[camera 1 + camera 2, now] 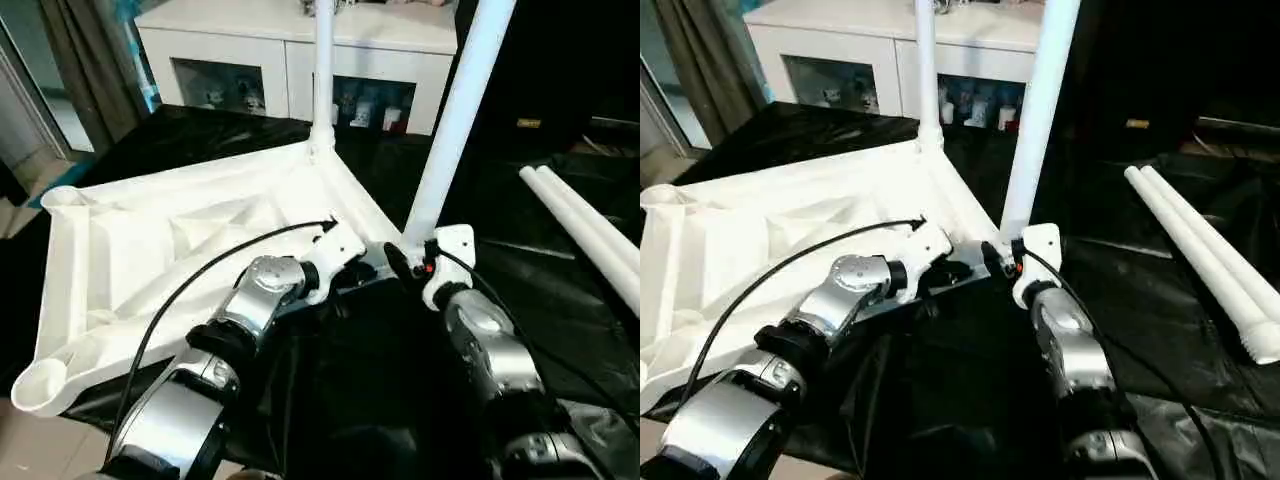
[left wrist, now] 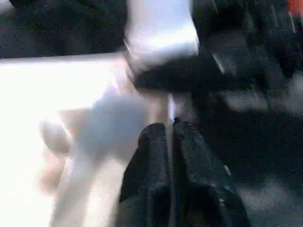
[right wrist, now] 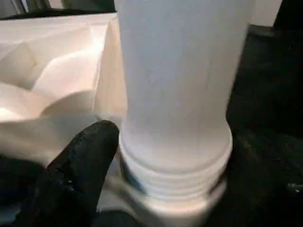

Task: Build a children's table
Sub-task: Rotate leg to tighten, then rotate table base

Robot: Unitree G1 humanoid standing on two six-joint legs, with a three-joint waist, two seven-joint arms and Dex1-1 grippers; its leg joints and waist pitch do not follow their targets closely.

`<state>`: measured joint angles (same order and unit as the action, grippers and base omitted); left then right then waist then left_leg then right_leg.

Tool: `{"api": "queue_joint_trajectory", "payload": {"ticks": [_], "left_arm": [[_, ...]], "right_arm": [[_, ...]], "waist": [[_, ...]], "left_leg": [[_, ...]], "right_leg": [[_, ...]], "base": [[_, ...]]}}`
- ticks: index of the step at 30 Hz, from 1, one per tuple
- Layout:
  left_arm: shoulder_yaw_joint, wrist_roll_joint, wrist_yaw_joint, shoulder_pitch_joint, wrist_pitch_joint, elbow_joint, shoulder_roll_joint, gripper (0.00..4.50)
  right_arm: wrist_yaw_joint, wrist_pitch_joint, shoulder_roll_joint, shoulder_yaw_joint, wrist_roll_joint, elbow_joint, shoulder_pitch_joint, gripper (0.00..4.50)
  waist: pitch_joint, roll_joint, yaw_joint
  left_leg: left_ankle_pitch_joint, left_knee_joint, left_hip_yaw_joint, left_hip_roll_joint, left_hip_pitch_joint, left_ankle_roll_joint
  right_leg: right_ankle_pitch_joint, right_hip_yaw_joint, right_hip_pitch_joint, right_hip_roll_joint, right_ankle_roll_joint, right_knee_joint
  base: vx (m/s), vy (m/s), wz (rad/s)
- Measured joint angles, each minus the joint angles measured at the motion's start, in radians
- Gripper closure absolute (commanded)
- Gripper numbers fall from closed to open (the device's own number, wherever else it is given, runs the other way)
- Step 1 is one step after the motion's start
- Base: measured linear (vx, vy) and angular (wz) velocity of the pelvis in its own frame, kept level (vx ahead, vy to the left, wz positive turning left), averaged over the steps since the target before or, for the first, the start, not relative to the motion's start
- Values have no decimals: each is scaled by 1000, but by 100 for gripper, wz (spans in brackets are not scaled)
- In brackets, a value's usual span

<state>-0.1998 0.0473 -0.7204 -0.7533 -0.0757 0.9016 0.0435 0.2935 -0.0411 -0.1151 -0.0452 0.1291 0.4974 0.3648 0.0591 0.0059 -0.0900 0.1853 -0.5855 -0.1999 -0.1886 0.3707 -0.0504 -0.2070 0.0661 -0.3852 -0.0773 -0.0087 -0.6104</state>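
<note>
Upside down, the children's table is being kept on the black bench (two legs upright). The near corner leg is being straddled by the open right tool; the left tool is being held closed beside the rim.

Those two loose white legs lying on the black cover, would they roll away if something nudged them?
Probably, sideways. The two loose legs are smooth round tubes lying flat on the black cover, so a nudge may roll them. Wrinkles in the cover might slow them. They look straight and stiff, hollow plastic, so likely light.
</note>
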Motion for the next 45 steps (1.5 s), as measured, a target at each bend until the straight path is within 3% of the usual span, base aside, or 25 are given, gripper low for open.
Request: {"api": "queue_joint_trajectory", "payload": {"ticks": [4,9,12,14,22,27,30,35,38,45], "left_arm": [[54,-25,49,0,-50,-59,31,347],[95,-34,75,9,-55,-81,81,310],[130,-37,114,7,-49,-80,141,301],[164,-48,144,2,-36,-83,186,267],[255,-54,159,76,31,-233,341,264],[314,-52,196,97,69,-267,448,264],[305,-40,192,124,117,-283,505,264],[254,28,134,204,252,-289,574,264],[216,50,98,225,306,-317,586,264],[144,87,29,234,365,-340,622,264]], "right_arm": [[16,1,-18,-1,10,-68,-61,76],[15,1,-23,-12,19,-98,-77,76],[17,-15,-27,-14,28,-107,-77,76],[34,-29,-38,-14,35,-137,-88,76],[244,-111,-162,-27,151,-303,-240,76],[338,-140,-242,-61,192,-340,-278,76],[359,-154,-244,-45,185,-342,-274,76],[302,-166,-184,39,120,-309,-229,76],[257,-167,-146,87,81,-263,-185,76],[150,-162,-73,104,9,-122,-80,76]], "waist": [[2,-9,5],[2,-6,2],[2,-5,0],[2,-4,-2],[2,-4,-12],[1,-6,-9],[1,-6,-6],[0,-10,2],[-1,-12,-4],[-3,-16,-1]], "left_leg": [[-1,-1,-1,0,3,2],[-4,-3,-1,0,16,7],[-4,-5,-1,-1,17,7],[-3,-5,-1,-1,17,6],[-2,-6,-1,-1,17,3],[-2,-7,-1,-2,14,3],[-2,-7,-1,-1,14,2],[-3,-7,0,-2,14,1],[-3,-8,0,-2,14,1],[-3,-10,0,-1,12,1]], "right_leg": [[-1,-1,-3,0,2,1],[-1,-1,-15,0,2,-1],[-1,-1,-17,0,2,-4],[-1,-1,-16,0,2,-4],[-1,-1,-15,0,2,-4],[-1,-1,-14,1,2,-6],[-1,-1,-14,0,2,-7],[0,-1,-15,1,1,-9],[0,-1,-15,1,1,-9],[1,-2,-14,1,0,-11]], "base": [[0,0,0],[0,0,0],[0,0,0],[0,0,0],[0,0,0],[0,0,0],[0,0,0],[0,0,0],[0,0,0],[0,0,0]]}}
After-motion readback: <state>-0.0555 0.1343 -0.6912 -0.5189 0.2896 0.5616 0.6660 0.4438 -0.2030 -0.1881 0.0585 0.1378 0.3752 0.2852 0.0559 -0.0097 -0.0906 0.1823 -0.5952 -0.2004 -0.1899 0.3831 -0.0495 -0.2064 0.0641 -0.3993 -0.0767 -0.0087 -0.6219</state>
